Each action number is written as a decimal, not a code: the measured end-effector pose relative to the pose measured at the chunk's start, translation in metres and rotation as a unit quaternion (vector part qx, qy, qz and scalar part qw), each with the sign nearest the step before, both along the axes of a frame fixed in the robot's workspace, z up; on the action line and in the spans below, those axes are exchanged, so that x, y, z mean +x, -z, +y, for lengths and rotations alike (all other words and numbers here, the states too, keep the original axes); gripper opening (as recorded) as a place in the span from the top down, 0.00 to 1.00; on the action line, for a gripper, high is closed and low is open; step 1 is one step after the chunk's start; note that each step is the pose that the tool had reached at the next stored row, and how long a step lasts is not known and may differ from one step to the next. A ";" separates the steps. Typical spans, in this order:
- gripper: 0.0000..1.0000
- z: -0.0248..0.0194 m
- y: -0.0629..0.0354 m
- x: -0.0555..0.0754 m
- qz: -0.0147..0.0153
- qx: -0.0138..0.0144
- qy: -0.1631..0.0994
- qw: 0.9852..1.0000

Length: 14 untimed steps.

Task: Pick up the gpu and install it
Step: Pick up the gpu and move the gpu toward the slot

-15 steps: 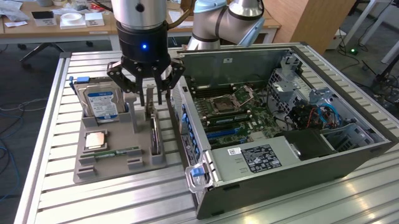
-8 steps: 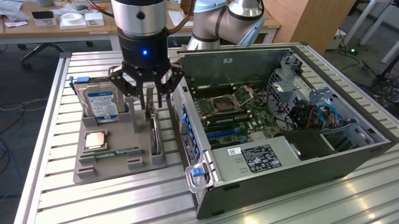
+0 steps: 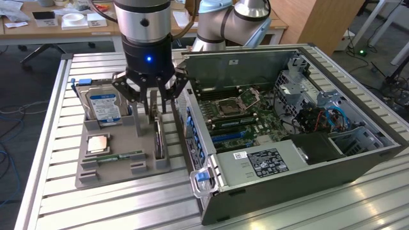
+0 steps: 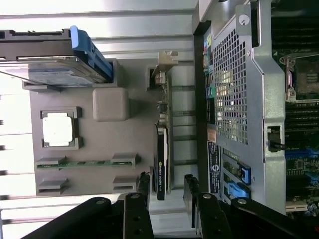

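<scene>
The gpu [image 4: 162,149] stands on edge in the grey holder [image 3: 108,172], just beside the computer case [image 3: 288,187]. The gripper [image 3: 151,98] hangs over it, jaws spread astride the card. Judged light, stiff and fragile; take it by the flat faces, clear of the bracket.

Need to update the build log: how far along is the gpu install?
Nothing is installed yet. The gpu stands on edge in the grey tray beside the open case. In hand: the hand is over the card, open, with a finger on either side, not clamped. Left: lifting it and seating it; the motherboard's blue slots sit bare.
</scene>
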<state>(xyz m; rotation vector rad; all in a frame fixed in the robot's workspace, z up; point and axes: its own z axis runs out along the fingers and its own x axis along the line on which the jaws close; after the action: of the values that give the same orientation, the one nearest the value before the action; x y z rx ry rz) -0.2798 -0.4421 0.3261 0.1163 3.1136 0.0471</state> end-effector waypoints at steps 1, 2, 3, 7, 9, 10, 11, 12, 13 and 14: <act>0.58 0.0001 0.0012 0.000 0.000 0.000 0.000 1.000; 0.58 0.0001 0.0025 0.000 0.000 0.000 0.000 1.000; 0.58 0.0002 0.0038 0.000 0.000 0.000 0.000 1.000; 0.58 0.0002 0.0046 0.000 0.000 0.000 0.000 1.000; 0.58 0.0002 0.0047 0.000 0.000 0.000 0.000 1.000; 0.58 0.0002 0.0049 0.000 0.000 0.000 0.000 1.000; 0.58 0.0006 0.0053 0.000 0.000 0.000 0.000 1.000; 0.58 0.0011 0.0056 -0.001 0.000 0.000 0.000 1.000; 0.58 0.0016 0.0061 -0.001 0.000 0.000 0.000 1.000; 0.58 0.0019 0.0070 -0.002 0.000 0.001 0.000 1.000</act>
<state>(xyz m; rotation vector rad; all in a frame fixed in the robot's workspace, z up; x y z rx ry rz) -0.2813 -0.4402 0.3190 0.1165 3.1134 0.0489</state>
